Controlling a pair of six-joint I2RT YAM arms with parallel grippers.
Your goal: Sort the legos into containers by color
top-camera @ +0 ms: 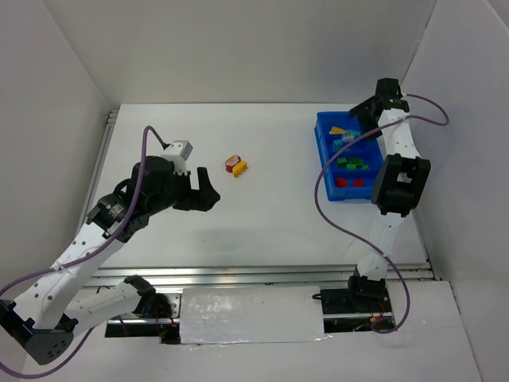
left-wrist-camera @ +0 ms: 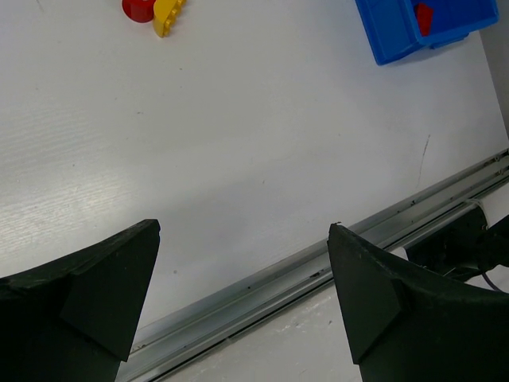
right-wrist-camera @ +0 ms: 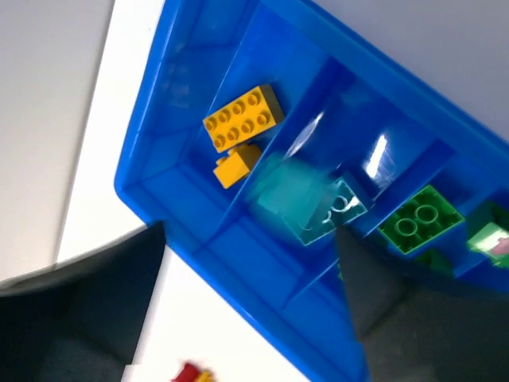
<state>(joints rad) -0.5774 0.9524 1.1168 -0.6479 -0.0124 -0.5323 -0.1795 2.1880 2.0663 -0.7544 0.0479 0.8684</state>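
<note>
Status, left tool (left-wrist-camera: 244,231): wide open, empty, hovering over bare table (left-wrist-camera: 238,143). Up ahead, apart from the tool: red piece (left-wrist-camera: 139,8) and yellow piece (left-wrist-camera: 167,16), touching each other, well apart from the bin (left-wrist-camera: 390,36). Looks like reach-and-pick on this side.

- Take one piece only. Go for the yellow from its free side to avoid dragging the red along.
- Centre it between the fingers, square the wrist to its flat faces, then drop straight down and close slowly.
- Check for a clean single-brick grasp before lifting.

Status, right tool (right-wrist-camera: 248,231): spread wide, nothing held, over the far end of the bin. Directly below: teal brick (right-wrist-camera: 306,203), blurred, in the second compartment, between yellow bricks (right-wrist-camera: 242,118) and green brick (right-wrist-camera: 420,219). Cannot tell if settled or mid-drop.

- Lift straight up, clear of the dividers, no sideways sweep.
- Keep clear of the left arm's delivery path.

Delivery: yellow to the far-end compartment, red to the near-end one with the red bricks (top-camera: 347,182). Release low to prevent bounce into a neighbouring slot.
</note>
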